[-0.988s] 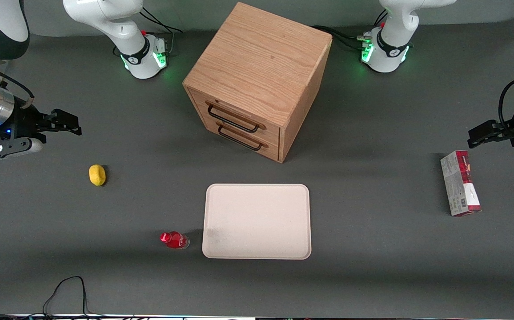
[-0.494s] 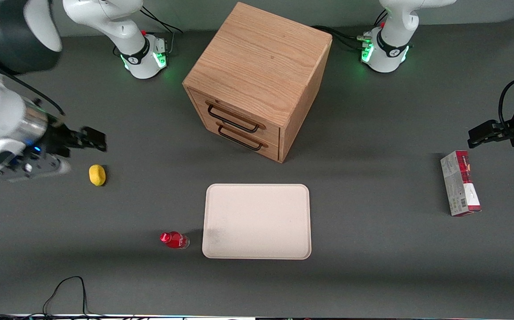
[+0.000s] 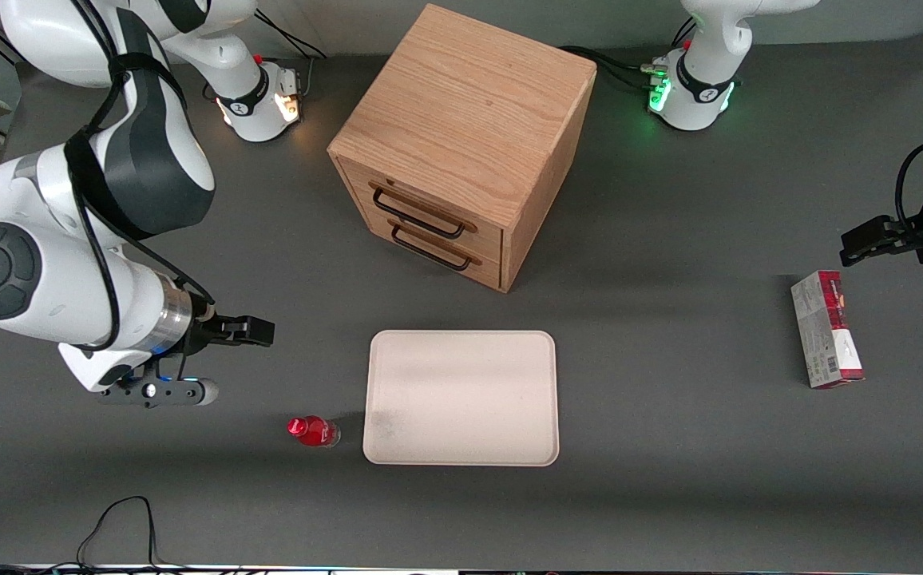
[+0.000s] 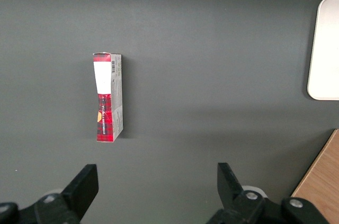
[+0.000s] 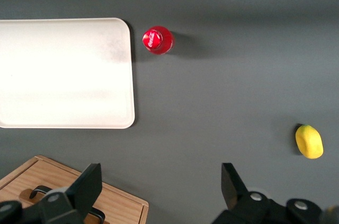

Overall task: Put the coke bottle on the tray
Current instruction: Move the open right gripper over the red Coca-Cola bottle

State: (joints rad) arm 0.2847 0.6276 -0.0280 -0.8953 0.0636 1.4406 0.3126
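Note:
The coke bottle [image 3: 311, 430] [image 5: 157, 39] stands upright on the dark table, red cap up, close beside the short edge of the cream tray [image 3: 461, 398] [image 5: 63, 73] that faces the working arm's end. Nothing lies on the tray. My gripper [image 3: 260, 329] [image 5: 161, 184] hangs open above the table with nothing between its fingers. It is farther from the front camera than the bottle and a little more toward the working arm's end, apart from both bottle and tray.
A wooden two-drawer cabinet [image 3: 461, 144] [image 5: 74, 192] stands farther from the front camera than the tray. A yellow lemon [image 5: 309, 141] lies near my arm. A red-and-grey carton [image 3: 826, 327] [image 4: 108, 97] lies toward the parked arm's end. A black cable [image 3: 114, 519] loops at the table's near edge.
My arm has swung in from the table's end toward the tray and nearer the front camera, now covering the lemon in the front view. Bottle and tray have not moved.

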